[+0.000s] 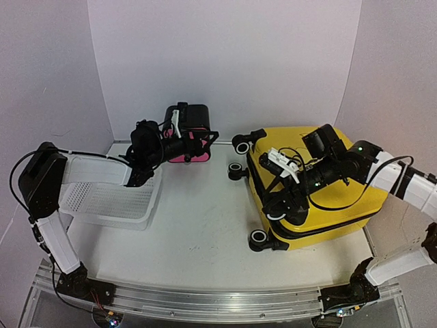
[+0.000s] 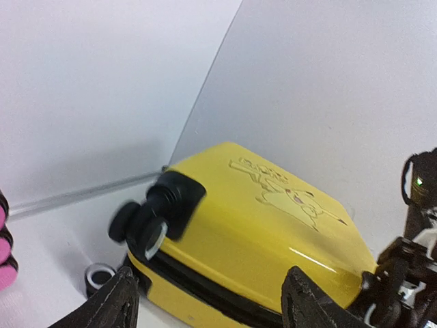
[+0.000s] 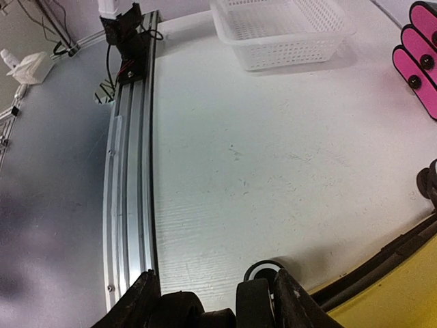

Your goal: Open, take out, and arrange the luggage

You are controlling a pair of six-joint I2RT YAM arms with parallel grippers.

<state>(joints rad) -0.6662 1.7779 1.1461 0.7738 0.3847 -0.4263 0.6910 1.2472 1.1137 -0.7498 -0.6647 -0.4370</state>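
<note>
My left tool (image 2: 212,311) is wide open, and nothing sits between its fingers (image 2: 116,304). It hangs just beside the small black-and-pink drawer box (image 1: 198,117), near the far corner of the white basket (image 1: 102,219). It points across the worktop (image 1: 198,232) at the luggage (image 2: 252,232).

My right tool (image 3: 215,304) is well above the worktop, at the near left corner of the luggage. Its fingers are partway apart. Dark lumps sit between them, and I cannot tell if it grips them or only rests by them. A black wheel (image 3: 263,271) with a white ring is right in front of it.

The luggage is big and yellow. It lies flat on the right side of the worktop, with its lid up and shut. A black band runs round its side. The lid has a cartoon drawing (image 2: 287,195) on it. Its black wheels poke out to the left, toward the drawer box. The white basket is well apart from it, over on the left side.
</note>
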